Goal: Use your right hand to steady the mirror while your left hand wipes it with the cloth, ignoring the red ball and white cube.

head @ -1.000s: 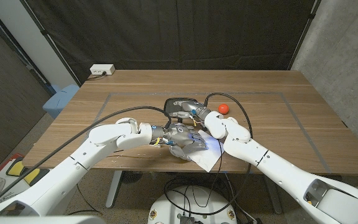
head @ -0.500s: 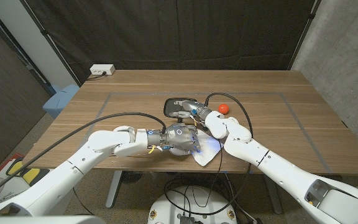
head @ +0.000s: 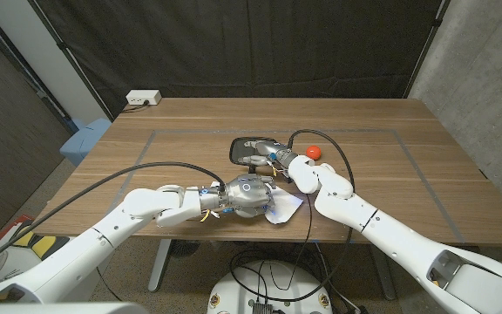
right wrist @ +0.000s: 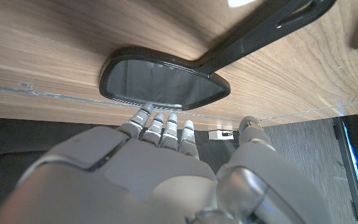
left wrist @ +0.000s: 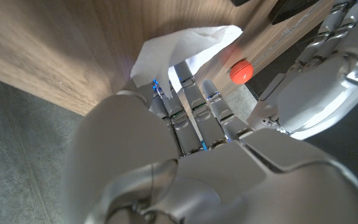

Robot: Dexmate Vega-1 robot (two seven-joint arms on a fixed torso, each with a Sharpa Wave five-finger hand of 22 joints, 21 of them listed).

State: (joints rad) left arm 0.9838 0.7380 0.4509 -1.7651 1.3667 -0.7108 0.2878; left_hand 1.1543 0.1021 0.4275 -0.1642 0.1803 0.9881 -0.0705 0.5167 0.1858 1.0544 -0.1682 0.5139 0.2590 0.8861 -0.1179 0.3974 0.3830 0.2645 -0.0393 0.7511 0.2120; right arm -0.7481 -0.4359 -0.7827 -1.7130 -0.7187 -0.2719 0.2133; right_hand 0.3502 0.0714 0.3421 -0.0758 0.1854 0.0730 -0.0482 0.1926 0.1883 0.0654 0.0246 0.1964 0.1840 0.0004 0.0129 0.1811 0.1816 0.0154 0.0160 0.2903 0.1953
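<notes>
The black-framed hand mirror (head: 249, 150) lies flat mid-table; its oval glass (right wrist: 163, 84) and handle (right wrist: 260, 31) show in the right wrist view. My right hand (head: 274, 158) reaches over it from the right. Its fingertips (right wrist: 160, 119) hover above the mirror, fingers straight and thumb apart. The white cloth (head: 285, 209) lies bunched near the table's front edge, below the mirror. My left hand (head: 249, 195) sits on its left side, with fingers (left wrist: 194, 106) closed over the cloth (left wrist: 185, 43). The red ball (head: 314, 152) (left wrist: 241, 71) rests just right of my right wrist.
A black cable loops over my right forearm (head: 338, 187) and another trails along my left arm (head: 146, 214). Thin tape lines mark a rectangle on the table (head: 390, 170). A white power strip (head: 143, 98) sits at the far left corner.
My left hand has closed, and the cloth has gathered from a flat sheet into a smaller bunch under it. My right hand stays above the mirror.
</notes>
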